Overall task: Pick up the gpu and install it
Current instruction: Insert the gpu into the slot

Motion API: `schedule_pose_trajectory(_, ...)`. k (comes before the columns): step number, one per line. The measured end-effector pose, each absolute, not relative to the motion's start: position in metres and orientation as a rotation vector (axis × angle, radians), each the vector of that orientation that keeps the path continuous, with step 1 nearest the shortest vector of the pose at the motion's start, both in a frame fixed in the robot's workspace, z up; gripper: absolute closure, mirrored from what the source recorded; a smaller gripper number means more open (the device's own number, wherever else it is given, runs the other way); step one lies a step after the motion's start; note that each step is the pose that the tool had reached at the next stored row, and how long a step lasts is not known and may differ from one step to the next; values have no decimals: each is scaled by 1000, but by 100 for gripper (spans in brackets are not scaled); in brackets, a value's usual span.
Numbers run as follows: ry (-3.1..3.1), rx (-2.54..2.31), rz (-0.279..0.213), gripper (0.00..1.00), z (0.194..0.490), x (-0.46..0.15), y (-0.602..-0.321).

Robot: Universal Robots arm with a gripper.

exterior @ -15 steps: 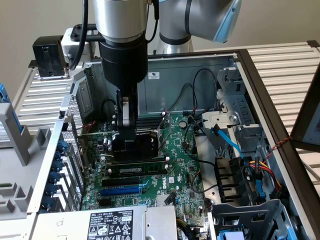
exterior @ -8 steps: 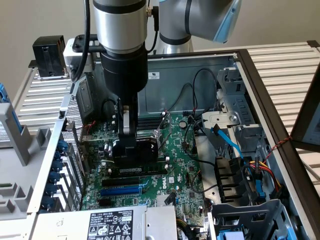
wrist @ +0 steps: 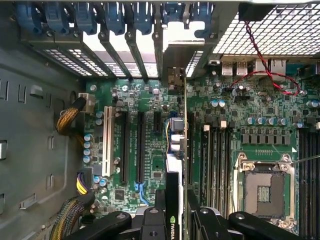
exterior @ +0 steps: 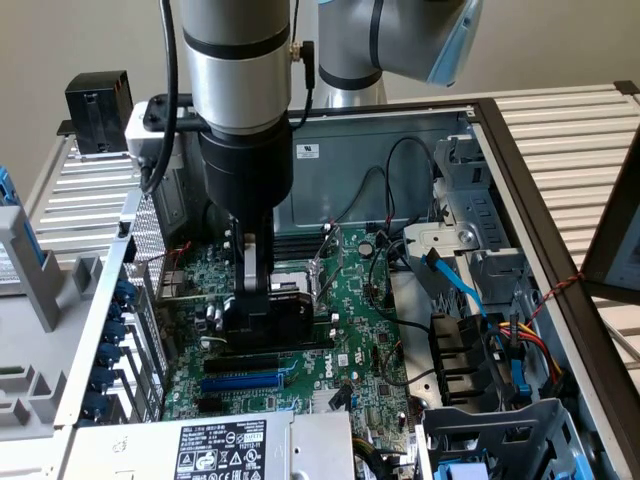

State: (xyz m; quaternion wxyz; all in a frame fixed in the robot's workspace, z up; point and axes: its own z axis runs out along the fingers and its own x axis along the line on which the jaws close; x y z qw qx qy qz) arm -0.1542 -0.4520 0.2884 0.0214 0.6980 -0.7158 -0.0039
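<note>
Tool [wrist: 177,212]: clenched on the gpu [wrist: 185,130], its two fingers pressing the card from both sides; it is low inside the open computer case [exterior: 560,250].
Gpu: stands on its thin edge between the fingers, the green board pointing to the rear wall of the case. A black part with a logo sits just at the fingers.
Gpu bracket [wrist: 173,75]: the silvery end is at the rear wall, beside the row of blue slot clips [wrist: 115,20].
Gpu height: over the motherboard [wrist: 250,120]; if its lower edge is inside a slot, I cannot tell.
Expansion slots: black ones [wrist: 140,145] lie on one side of the card, then one white slot [wrist: 106,140] further away.
Memory slots [wrist: 215,155]: on the other side of the card, near it.
CPU socket [wrist: 263,187]: beyond the memory slots, uncovered.
Red wire [wrist: 265,75]: loops over the motherboard near the rear ports.
Power supply [exterior: 220,445]: at the near edge of the case in the exterior view.
Table [exterior: 570,120]: slatted surface carrying the case.
</note>
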Motion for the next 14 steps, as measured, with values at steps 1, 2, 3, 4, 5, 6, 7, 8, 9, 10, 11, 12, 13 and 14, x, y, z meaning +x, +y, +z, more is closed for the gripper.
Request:
schedule_pose_trajectory(1,-2219,2164,-11,74,288,-155,-452)
schedule_pose_trajectory(2,-2219,2164,-11,74,288,-156,-452)
schedule_pose_trajectory(3,-2219,2164,-11,74,288,-156,-452)
schedule_pose_trajectory(4,-2219,2164,-10,74,288,-158,-452)
schedule_pose_trajectory(5,-2220,2165,-9,74,288,-160,-452)
schedule_pose_trajectory(6,-2220,2165,-9,74,288,-161,-452)
schedule_pose_trajectory(7,-2222,2167,-5,74,288,-162,-452)
schedule_pose_trajectory(8,-2225,2170,-1,74,287,-162,-452)
schedule_pose_trajectory(9,-2227,2172,1,74,286,-162,-453)
schedule_pose_trajectory(10,-2229,2174,2,74,285,-162,-453)
schedule_pose_trajectory(11,-2231,2175,2,74,283,-163,-453)
schedule_pose_trajectory(12,-2231,2176,1,74,282,-163,-453)
schedule_pose_trajectory(13,-2232,2176,0,74,280,-164,-453)
schedule_pose_trajectory(14,-2232,2177,-1,74,279,-164,-453)
